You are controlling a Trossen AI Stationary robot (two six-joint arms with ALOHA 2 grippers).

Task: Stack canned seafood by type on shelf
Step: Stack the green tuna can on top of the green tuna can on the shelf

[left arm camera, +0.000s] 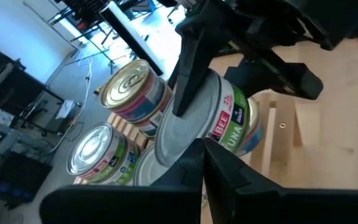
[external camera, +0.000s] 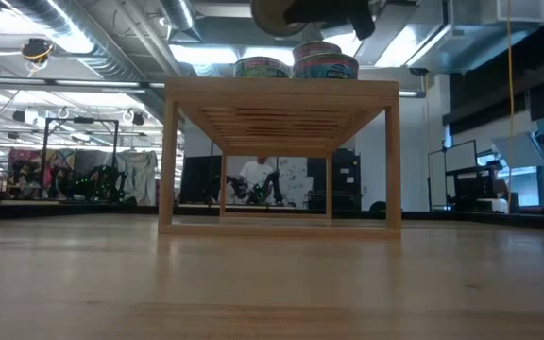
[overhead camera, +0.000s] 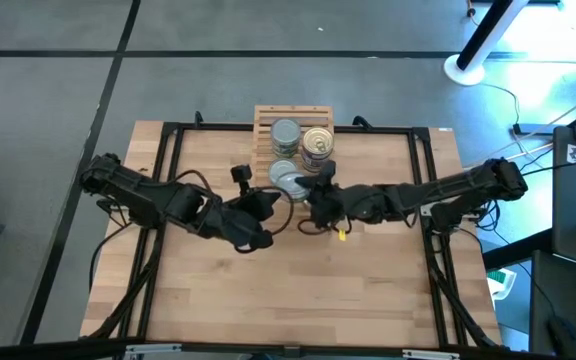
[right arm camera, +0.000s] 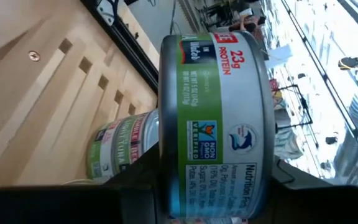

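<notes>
The light-wood slatted shelf (overhead camera: 266, 118) stands at the table's far middle. A silver-topped tin (overhead camera: 285, 133) and a gold-topped tin (overhead camera: 317, 146) rest on its slats, and both show in the left wrist view, gold (left arm camera: 129, 84) and silver (left arm camera: 92, 149). My right gripper (overhead camera: 301, 186) is shut on a green-labelled tin (overhead camera: 287, 178) over the shelf's near edge. This tin also fills the right wrist view (right arm camera: 216, 112). My left gripper (overhead camera: 265, 203) is shut just near-left of that tin; whether it touches it cannot be told. My right gripper pinches the green-labelled tin across its two flat ends, one finger (left arm camera: 188, 74) lying over the silver top (left arm camera: 176, 134), the other under the bottom. The fingers come level from the table's right. The tin is lifted clear, above the height of the shelf's top.
A black metal frame (overhead camera: 168, 135) runs round the tabletop. A small yellow piece (overhead camera: 342, 234) lies near the right gripper. The wooden tabletop (overhead camera: 298, 300) stretches toward the near edge. A person shows far off in the room behind the shelf (external camera: 258, 179).
</notes>
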